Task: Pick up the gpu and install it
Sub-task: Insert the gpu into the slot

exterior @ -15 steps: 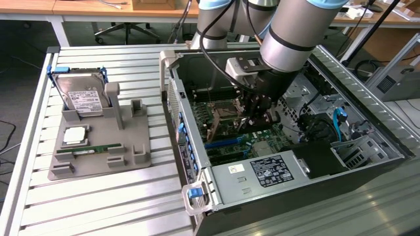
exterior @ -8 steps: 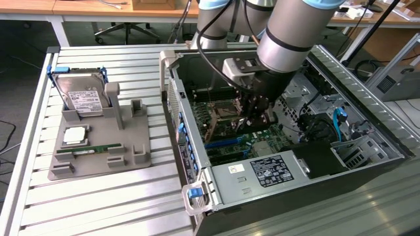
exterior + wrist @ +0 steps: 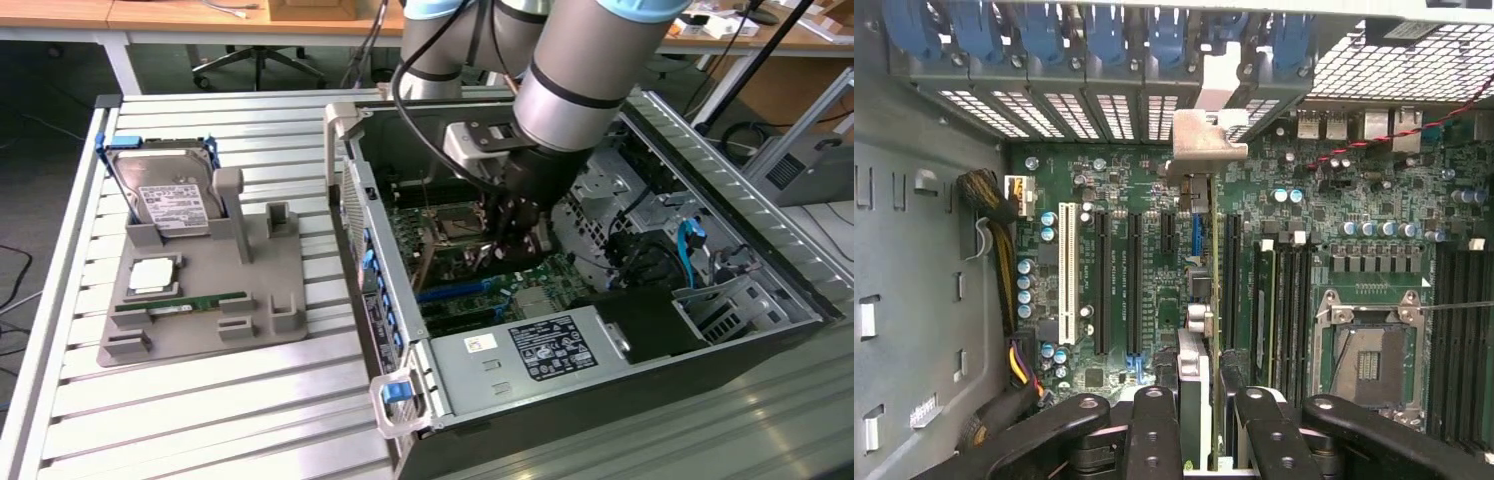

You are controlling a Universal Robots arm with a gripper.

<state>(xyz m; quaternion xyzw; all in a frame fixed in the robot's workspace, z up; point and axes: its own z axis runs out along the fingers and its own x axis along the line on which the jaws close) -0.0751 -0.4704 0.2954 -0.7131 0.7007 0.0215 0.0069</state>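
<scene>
Currently install step — black two-finger gripper point(image 3: 1199, 400) clamped on the thin dark gpu card w/ silver end bracket point(image 3: 1206, 140), edge-on inside the open black pc case point(image 3: 747, 330), over the green motherboard point(image 3: 1154, 190). Next needs, I'd judge, card edge aligned w/ slot — straight press.

Open computer case point(image 3: 747, 330), hard drive point(image 3: 167, 195) — RAM stick point(image 3: 180, 301) on grey holder point(image 3: 274, 275)

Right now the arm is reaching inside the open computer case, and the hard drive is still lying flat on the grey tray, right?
Nearly. The arm is inside the case, but the hard drive stands upright in the grey tray, as the exterior view shows.
</scene>
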